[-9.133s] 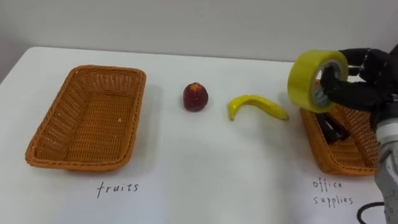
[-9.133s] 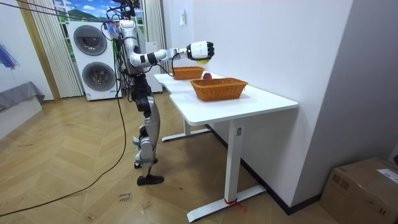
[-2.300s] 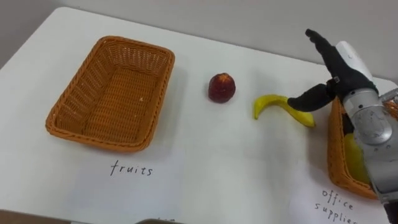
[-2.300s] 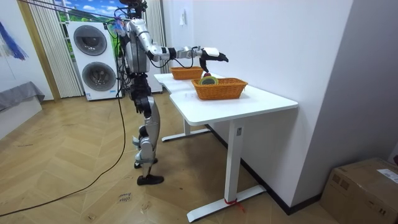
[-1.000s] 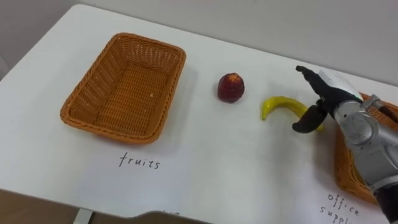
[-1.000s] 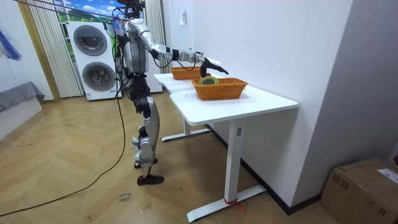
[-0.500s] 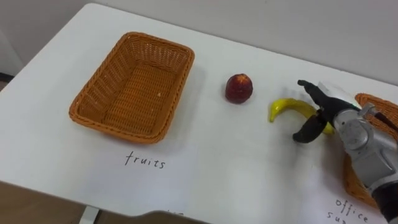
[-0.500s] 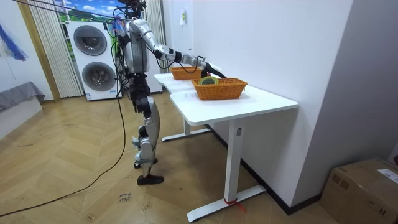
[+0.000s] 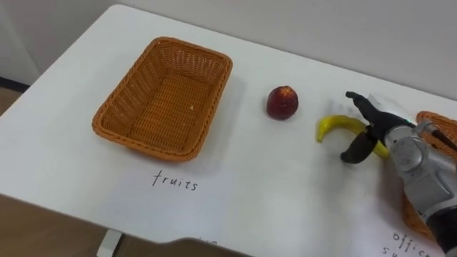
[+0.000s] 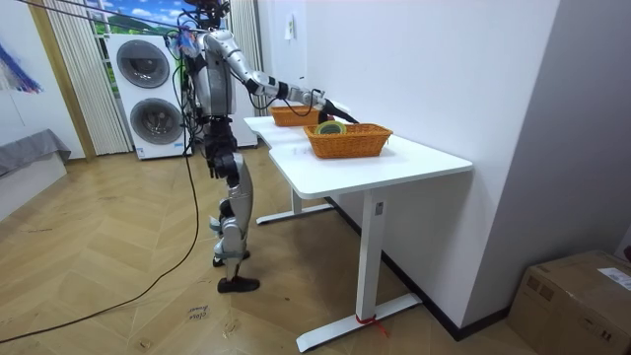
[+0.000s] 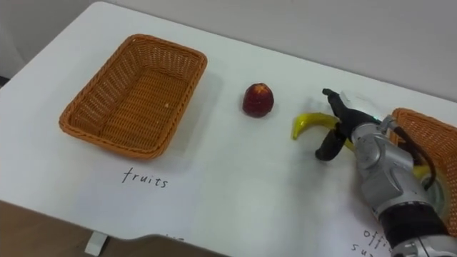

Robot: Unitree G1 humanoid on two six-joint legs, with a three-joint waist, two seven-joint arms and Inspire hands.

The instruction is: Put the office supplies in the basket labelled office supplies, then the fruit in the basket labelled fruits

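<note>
Since both fruits lay loose on the white desk (image 9: 271, 189) between the two baskets, the fruit half of the sorting looked not yet done. Right hand (image 9: 373, 130) sat at the right of the frame, over the right end of the curved yellow banana (image 9: 334, 126). Hand was spread: dark fingers (image 9: 355, 100) reached past the far side of the banana and the thumb came round the near side, so the fruit's end lay in the gap. No pinch was visible, and contact could not be told. That straddling pose read as a set-up for a grasp across the banana's narrow width.

Round red fruit (image 9: 283, 102) sat just left of the banana, apart from it and untouched.

Empty rectangular orange wicker basket (image 9: 146, 145) sat at upper left of the frame, with a handwritten label on the desk below it. It was well apart from the banana, so a carry across the frame to the left was judged to be needed.

Second orange wicker basket (image 11: 428, 121) sat at the right edge, just beside the hand. In the room view a yellow tape roll (image 10: 330, 127) lay inside it, so the office-supply side seemed at least partly done.

Robot stood at the desk's long side in the room view, its right arm stretched out over the top.
</note>
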